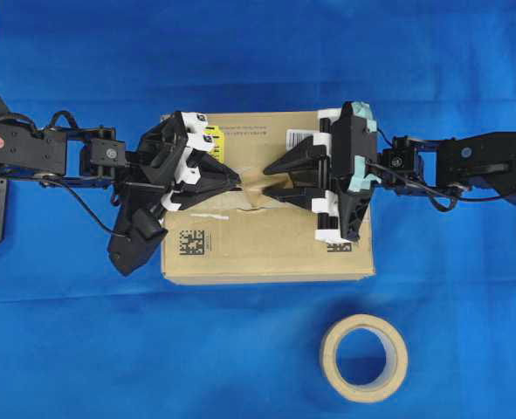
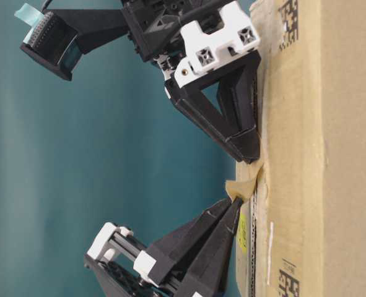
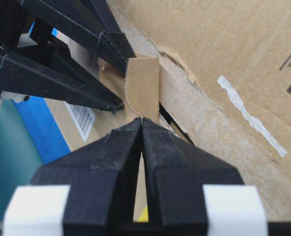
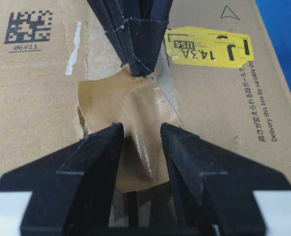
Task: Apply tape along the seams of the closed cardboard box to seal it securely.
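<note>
While the left end effector [image 3: 143,123] pinches the tape [image 4: 130,132], right end effector [image 4: 141,135] spread, yellow sticker [image 4: 209,49] reads "14.3A".

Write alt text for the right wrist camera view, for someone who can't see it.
A square piece of tan tape lies over the cardboard box's seam, its far edge pinched by the left gripper. The right gripper's open fingers press on its near part. A yellow sticker sits beyond.
</note>
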Available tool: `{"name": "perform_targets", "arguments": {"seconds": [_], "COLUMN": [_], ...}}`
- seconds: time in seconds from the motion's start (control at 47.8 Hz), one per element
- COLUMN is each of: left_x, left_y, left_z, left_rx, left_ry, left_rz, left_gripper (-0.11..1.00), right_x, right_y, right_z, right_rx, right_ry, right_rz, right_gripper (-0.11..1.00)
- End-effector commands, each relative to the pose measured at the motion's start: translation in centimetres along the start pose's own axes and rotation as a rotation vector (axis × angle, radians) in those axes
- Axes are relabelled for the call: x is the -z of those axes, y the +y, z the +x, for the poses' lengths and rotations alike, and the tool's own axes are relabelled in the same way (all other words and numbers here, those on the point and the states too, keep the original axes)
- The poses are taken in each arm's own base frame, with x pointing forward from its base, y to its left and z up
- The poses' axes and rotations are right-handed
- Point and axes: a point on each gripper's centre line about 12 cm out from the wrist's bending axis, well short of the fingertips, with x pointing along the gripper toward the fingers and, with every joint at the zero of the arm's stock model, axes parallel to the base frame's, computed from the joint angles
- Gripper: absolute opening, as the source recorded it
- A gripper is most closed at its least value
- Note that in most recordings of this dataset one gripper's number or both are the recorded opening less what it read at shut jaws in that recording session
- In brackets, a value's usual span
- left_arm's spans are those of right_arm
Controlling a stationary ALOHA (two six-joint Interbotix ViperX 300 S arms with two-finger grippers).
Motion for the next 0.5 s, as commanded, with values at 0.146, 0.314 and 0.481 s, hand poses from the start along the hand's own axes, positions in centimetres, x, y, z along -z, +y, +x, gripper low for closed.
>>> {"name": "perform_targets", "arguments": {"seconds": [0.146,0.314,0.481], "left_x": [-0.28,-0.3,-0.29], "left_y": [1.26,1.23,1.18], "left_z": [-0.17,-0.38,-0.45], "left_rx": [0.038,0.1,0.131], "left_ry": [0.02,0.043,0.055], "left_rz": [-0.006,0.0,0.002], "left_gripper": [0.31,0.54,0.51], "right_x": [-0.98,-0.95,-0.85], "right_y": [0.08,0.09,0.07], "right_z": [-0.01,-0.01,-0.03], "right_rx": [-0.002,-0.002,-0.001], "right_ry": [-0.026,-0.023,-0.018], "right_rz": [0.004,0.003,0.004], "right_gripper": [0.46,0.46,0.46]}}
